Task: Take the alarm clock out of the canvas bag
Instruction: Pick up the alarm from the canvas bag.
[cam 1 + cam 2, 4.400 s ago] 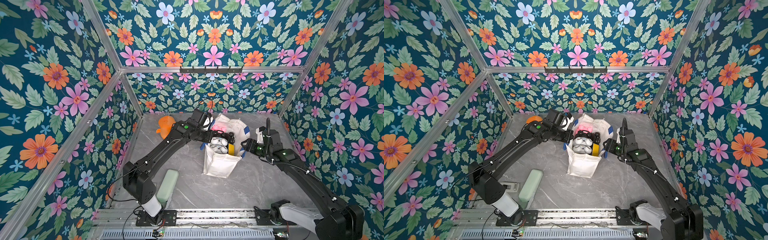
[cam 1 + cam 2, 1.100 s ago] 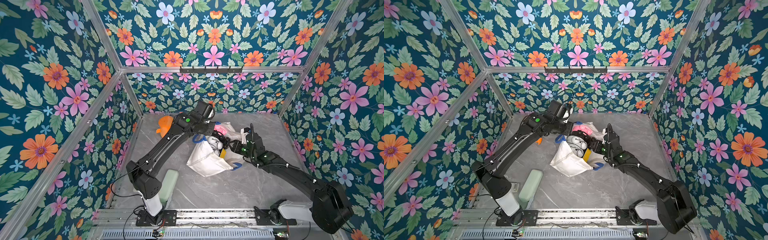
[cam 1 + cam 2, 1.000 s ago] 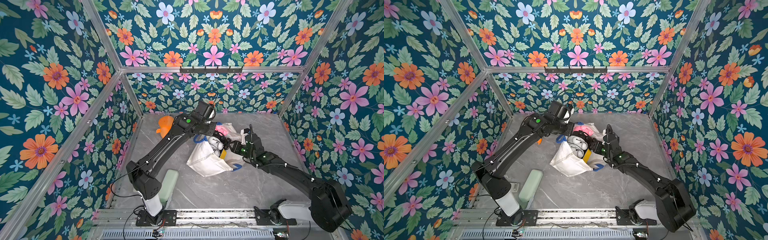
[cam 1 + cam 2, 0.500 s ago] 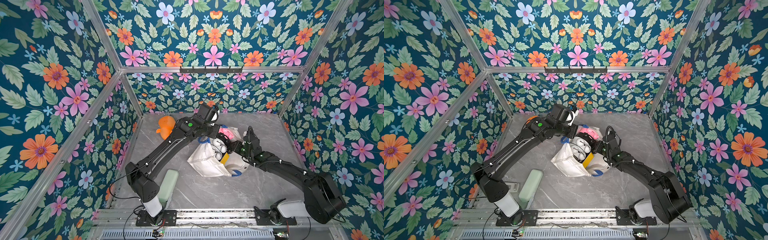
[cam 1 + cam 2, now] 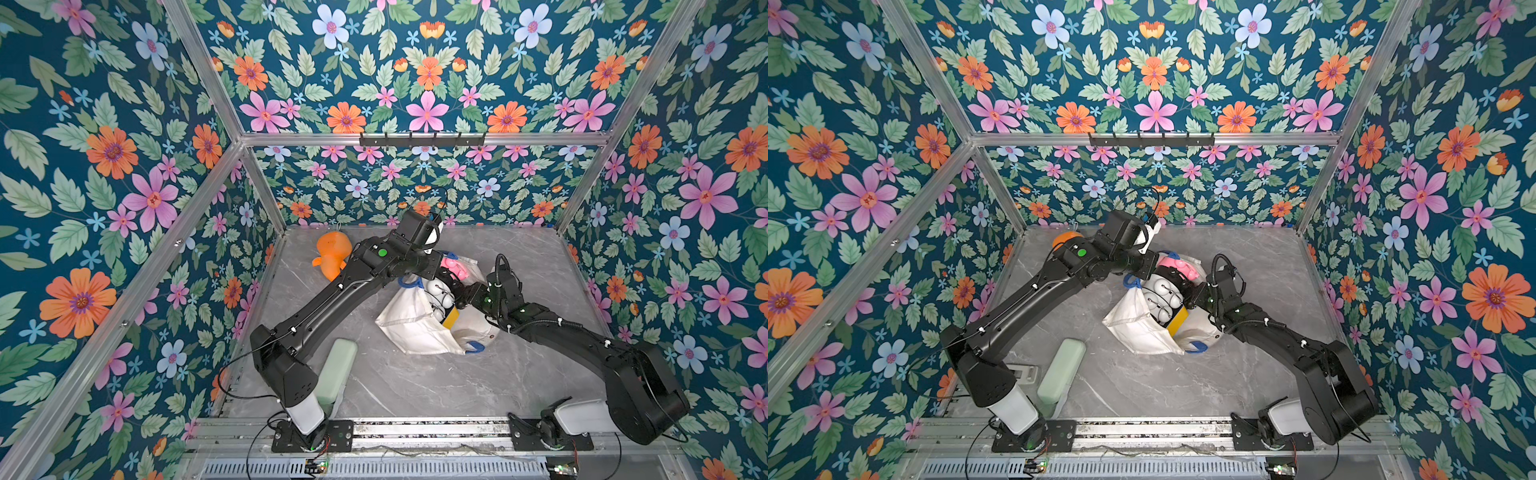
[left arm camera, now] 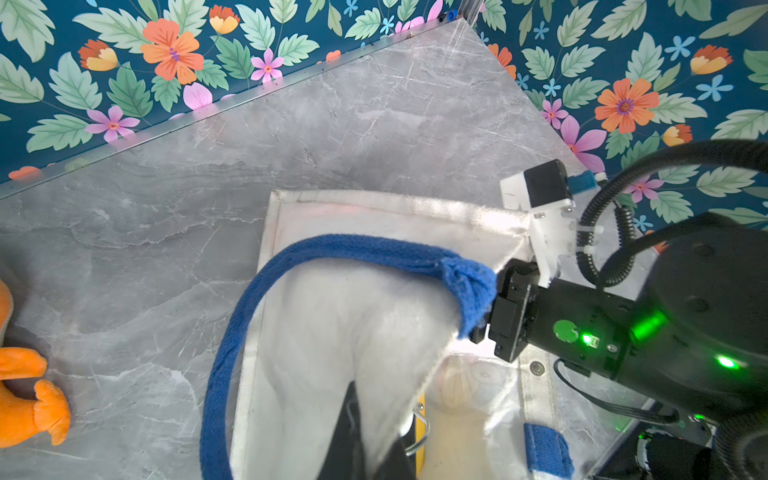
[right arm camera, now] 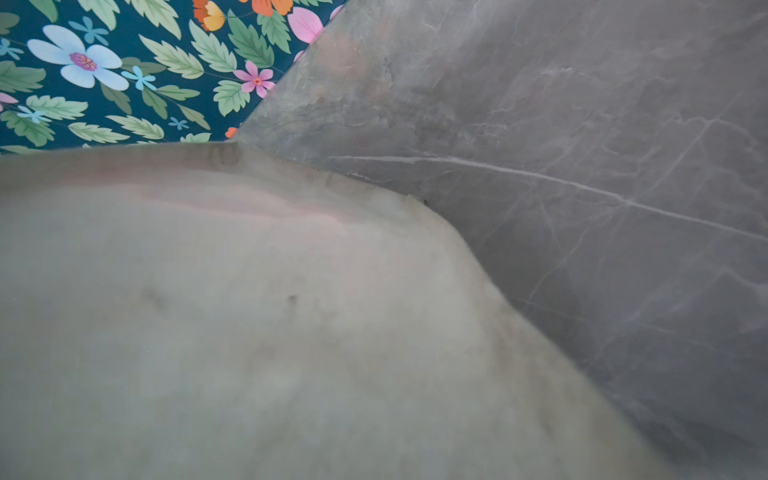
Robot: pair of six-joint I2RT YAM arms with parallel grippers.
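The off-white canvas bag (image 5: 409, 320) (image 5: 1133, 328) stands askew mid-table with its mouth open upward. Inside it I see a yellow thing with a wire handle (image 6: 419, 419) (image 5: 451, 318), probably the alarm clock, beside a white lumpy item (image 5: 436, 293) and a pink item (image 5: 453, 264). My left gripper (image 6: 365, 440) (image 5: 440, 276) is shut on the bag's canvas rim, next to a blue strap handle (image 6: 232, 332). My right gripper (image 5: 461, 297) reaches into the bag's mouth, and canvas (image 7: 291, 311) hides its jaws, filling the right wrist view.
An orange plush toy (image 5: 332, 255) lies at the back left, close to the left arm. A pale green case (image 5: 338, 374) rests near the left arm's base. Flowered walls close in the grey marble table (image 5: 415, 386) on three sides.
My right gripper has pushed deeper into the bag's mouth, and the bag's wall bulges round it. The left arm has shifted slightly right, still holding the rim.
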